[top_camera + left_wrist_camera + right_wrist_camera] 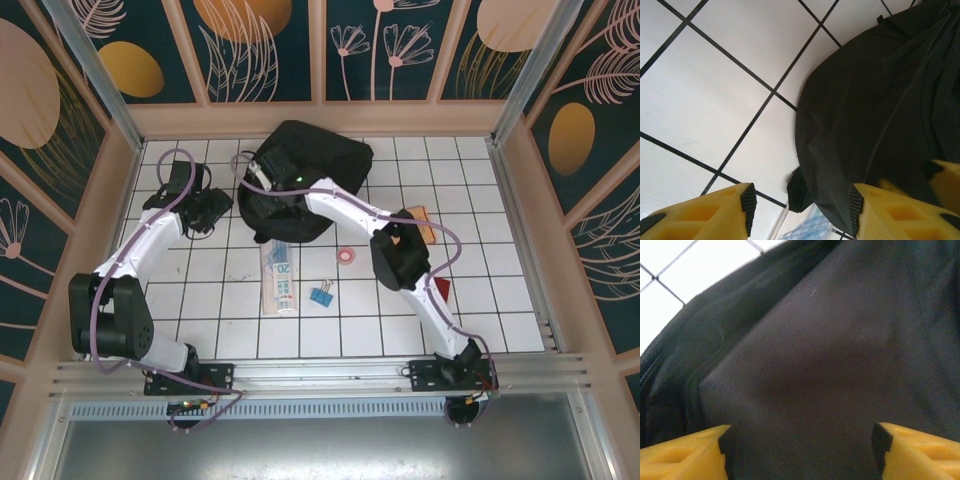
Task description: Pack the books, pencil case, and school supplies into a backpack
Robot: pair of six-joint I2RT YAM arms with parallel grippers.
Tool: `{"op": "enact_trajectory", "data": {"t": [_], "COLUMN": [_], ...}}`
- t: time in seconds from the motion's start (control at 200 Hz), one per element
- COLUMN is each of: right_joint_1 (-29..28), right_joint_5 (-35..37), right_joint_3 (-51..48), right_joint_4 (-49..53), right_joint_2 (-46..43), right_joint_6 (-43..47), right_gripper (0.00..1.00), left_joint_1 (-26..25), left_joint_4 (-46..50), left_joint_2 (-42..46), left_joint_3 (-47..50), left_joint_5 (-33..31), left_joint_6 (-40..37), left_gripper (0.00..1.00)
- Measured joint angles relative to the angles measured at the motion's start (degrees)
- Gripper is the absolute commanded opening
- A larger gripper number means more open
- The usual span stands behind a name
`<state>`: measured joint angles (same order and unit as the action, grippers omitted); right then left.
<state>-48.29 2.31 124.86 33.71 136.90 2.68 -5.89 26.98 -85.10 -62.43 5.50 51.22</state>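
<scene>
Though white-tiled, table [480, 300] with backpack [330, 150], floral walls [400, 50]

Lab test cell; tiled table [500, 320], aluminium frame [320, 372]

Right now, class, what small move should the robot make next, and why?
Probably lower the right gripper, open close over the backpack, and pinch its fabric near the seam. The left gripper sits open at the bag's edge, the pencil case and binder clip lie outside, and no opening shows.
</scene>
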Motion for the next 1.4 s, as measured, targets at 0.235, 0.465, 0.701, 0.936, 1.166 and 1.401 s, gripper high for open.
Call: {"op": "enact_trajectory", "data": {"t": [0.235, 0.465, 0.701, 0.936, 1.166, 1.401], "right_joint_1": [-1.7, -1.79, -2.34, -1.36, 1.22, 4.33], "right_joint_5": [-0.46, -0.48, 5.46, 9.27, 8.48, 6.29], "right_joint_3": [-1.29, -3.52, -4.02, -6.03, -8.66, -4.7], "right_joint_4": [0.35, -0.44, -1.01, -3.69, -5.75, -7.39], "right_joint_2": [-0.02, -0.02, 1.97, 2.27, -5.03, -11.54], "right_joint_6": [0.24, 0.74, 2.43, 1.07, 0.61, -0.46], "right_gripper": [0.77, 0.78, 0.26, 0.0, 0.0, 0.0], "left_joint_1": [0.0, 0.0, 0.0, 0.0, 0.0, 0.0], "left_joint_4": [-0.2, -0.31, -0.94, -1.44, -1.79, -3.87], "left_joint_2": [0.0, 0.0, 0.0, 0.0, 0.0, 0.0], "left_joint_3": [0.0, 0.11, 0.28, 1.01, 1.4, 1.55], "left_joint_5": [0.24, 0.66, 1.75, 2.01, 2.75, 5.77], "left_joint_6": [-0.07, -0.17, -0.17, -0.17, -0.17, -0.2], "left_gripper": [0.54, 0.54, 0.54, 0.53, 0.52, 0.51]}}
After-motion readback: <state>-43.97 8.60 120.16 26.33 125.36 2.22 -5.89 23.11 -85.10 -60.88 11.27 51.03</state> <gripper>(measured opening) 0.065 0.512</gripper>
